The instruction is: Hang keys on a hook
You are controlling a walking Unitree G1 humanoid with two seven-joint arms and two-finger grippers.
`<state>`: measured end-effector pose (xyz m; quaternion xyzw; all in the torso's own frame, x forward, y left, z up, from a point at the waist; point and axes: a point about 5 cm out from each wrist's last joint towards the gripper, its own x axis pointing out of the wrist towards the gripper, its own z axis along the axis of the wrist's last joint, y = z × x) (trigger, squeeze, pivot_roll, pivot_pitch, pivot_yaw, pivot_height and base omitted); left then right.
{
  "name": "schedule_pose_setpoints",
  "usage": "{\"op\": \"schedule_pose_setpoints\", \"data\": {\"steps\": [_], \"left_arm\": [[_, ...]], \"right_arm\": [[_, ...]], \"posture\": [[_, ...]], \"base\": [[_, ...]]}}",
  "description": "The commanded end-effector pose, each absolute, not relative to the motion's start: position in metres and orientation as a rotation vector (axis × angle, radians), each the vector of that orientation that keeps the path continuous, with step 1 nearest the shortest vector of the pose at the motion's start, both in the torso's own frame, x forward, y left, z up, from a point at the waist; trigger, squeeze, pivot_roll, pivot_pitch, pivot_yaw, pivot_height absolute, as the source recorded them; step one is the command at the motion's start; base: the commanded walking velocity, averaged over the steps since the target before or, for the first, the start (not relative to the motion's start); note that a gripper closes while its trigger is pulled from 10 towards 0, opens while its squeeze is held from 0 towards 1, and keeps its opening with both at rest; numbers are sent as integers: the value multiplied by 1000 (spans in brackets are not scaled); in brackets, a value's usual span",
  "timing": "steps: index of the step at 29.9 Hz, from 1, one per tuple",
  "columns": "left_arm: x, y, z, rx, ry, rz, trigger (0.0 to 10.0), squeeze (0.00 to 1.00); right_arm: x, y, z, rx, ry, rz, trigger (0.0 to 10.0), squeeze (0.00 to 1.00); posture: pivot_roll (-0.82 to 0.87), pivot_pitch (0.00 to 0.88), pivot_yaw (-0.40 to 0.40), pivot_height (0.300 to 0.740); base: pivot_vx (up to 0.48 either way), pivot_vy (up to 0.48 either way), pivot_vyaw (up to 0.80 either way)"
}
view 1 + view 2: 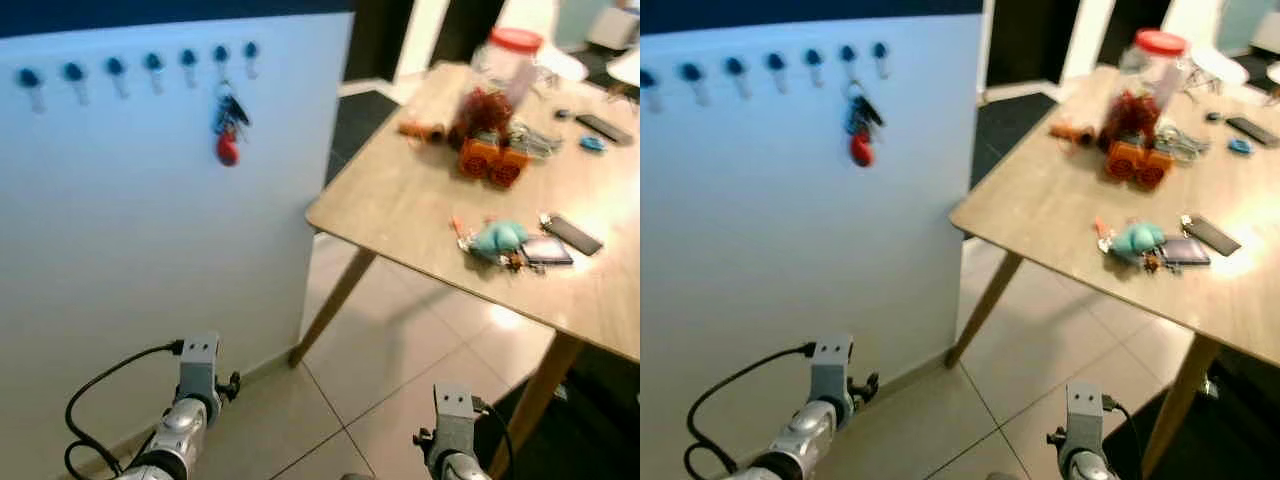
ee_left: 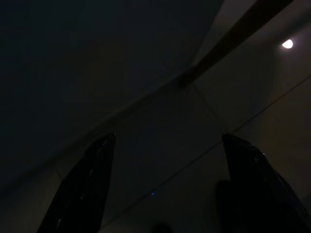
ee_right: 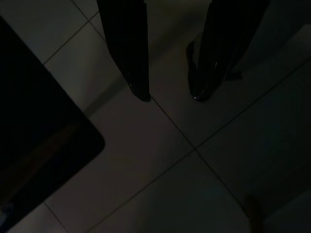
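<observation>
Left eye view: keys (image 1: 228, 125) on hook (image 1: 221, 55).

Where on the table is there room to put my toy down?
The table is bare along its near corner and edge, in front of the orange toy. It is crowded further back around the red-lidded jar, and beside the teal toy and black phone.

Pretty plain room: a white partition wall (image 1: 150, 260) takes up the left side, with a dark band along its top. Floor (image 1: 400, 370) is big beige tiles with thin grout lines. A light wooden table (image 1: 400, 200) on angled legs sits right, catching bright glare, dark doorway (image 1: 380, 40) behind.
</observation>
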<state>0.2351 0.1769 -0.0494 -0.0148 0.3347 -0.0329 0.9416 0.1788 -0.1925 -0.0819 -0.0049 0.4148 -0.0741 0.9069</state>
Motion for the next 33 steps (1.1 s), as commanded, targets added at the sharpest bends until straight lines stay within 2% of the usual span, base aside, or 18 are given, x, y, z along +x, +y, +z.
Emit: {"op": "schedule_pose_setpoints", "data": {"steps": [1,30,33], "left_arm": [[237,170,-48,-26,656,-102,10000,0],[224,161,-57,33,688,-165,10000,0],[225,164,-55,44,662,-148,10000,0]], "right_arm": [[181,-193,-81,-34,849,-131,10000,0],[184,-184,-80,-88,842,-35,10000,0],[184,-183,-80,-86,833,-19,10000,0]], "posture": [[47,0,-31,740],[49,0,-38,740],[50,1,-39,740]], "base": [[0,0,-800],[0,0,-800],[0,0,-138]]}}
